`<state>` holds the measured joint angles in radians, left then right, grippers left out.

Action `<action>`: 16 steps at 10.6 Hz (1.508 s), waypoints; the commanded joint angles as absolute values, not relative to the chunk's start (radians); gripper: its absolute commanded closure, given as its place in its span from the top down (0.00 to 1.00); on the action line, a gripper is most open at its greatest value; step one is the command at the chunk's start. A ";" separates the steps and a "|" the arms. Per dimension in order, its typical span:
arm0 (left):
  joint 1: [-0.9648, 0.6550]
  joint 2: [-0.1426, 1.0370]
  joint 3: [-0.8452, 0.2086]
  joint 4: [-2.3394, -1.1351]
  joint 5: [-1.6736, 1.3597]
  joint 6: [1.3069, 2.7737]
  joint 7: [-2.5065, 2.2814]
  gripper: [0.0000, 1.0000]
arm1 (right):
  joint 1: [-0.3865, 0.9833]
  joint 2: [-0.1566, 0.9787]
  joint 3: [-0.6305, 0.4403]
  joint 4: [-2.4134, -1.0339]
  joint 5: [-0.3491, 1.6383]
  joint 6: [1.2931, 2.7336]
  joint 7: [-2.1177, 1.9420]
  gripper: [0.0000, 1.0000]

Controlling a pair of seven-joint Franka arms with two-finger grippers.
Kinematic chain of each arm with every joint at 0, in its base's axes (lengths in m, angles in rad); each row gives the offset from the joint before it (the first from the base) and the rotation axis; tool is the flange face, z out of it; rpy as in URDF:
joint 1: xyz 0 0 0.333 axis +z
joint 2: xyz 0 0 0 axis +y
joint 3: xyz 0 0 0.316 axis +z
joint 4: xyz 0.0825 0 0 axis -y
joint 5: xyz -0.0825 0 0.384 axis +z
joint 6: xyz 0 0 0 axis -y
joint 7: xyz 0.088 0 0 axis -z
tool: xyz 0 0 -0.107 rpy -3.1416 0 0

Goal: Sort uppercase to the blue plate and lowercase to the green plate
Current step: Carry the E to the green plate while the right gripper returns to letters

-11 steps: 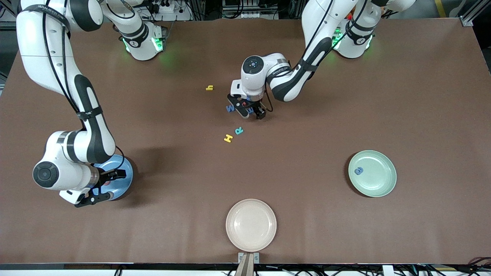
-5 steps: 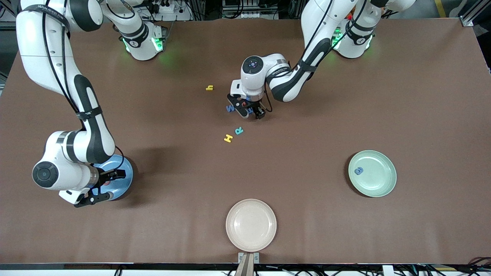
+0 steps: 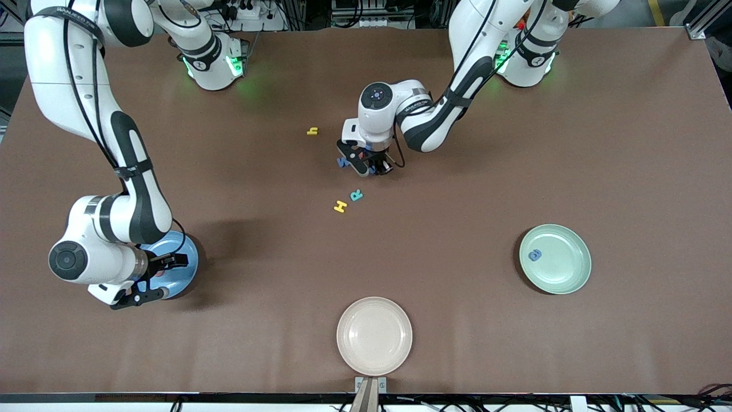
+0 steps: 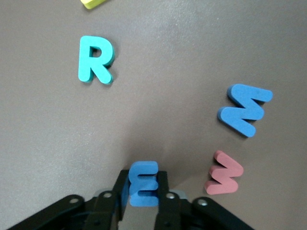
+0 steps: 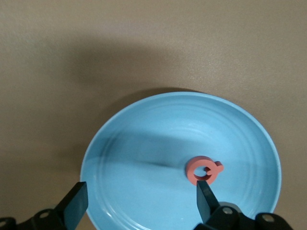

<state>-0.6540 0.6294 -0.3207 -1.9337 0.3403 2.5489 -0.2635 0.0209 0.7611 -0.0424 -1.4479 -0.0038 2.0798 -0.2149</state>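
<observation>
My left gripper (image 4: 144,178) is shut on the small blue lowercase m (image 4: 144,188), low at the table's middle (image 3: 373,166). Beside it lie the larger blue W (image 4: 245,109) and the red w (image 4: 224,172). Nearer the front camera are the teal R (image 3: 356,195) and yellow H (image 3: 341,206). The yellow h (image 3: 312,131) lies toward the right arm's end. My right gripper (image 5: 139,203) hangs open over the blue plate (image 5: 144,143), where the red Q (image 5: 204,170) lies. On the green plate (image 3: 566,269) is a round blue letter (image 3: 534,254).
A beige plate (image 3: 374,335) stands at the table's front edge, in the middle. The blue plate (image 3: 187,258) is at the right arm's end of the table, the green plate at the left arm's end.
The left gripper's fingers have closed on the blue m. The right arm has not moved.
</observation>
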 commanded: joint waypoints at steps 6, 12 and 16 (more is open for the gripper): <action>-0.427 0.460 -0.325 -1.947 0.353 2.473 -0.328 0.00 | 0.219 0.686 0.116 -1.451 -0.003 2.002 0.576 1.00; -0.094 0.452 -0.324 -1.937 0.298 2.453 -0.308 0.00 | 0.462 0.648 0.118 -1.549 0.050 2.118 1.031 1.00; 0.073 0.529 -0.322 -1.836 0.298 2.453 -0.126 0.00 | 0.535 0.618 0.117 -1.764 0.144 2.443 1.080 1.00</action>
<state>0.0396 0.4961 -0.3096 -1.8926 0.3168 2.4605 -0.1901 0.4985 0.6555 0.1236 -1.6910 0.1200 2.3853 1.0309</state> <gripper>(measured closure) 0.731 0.000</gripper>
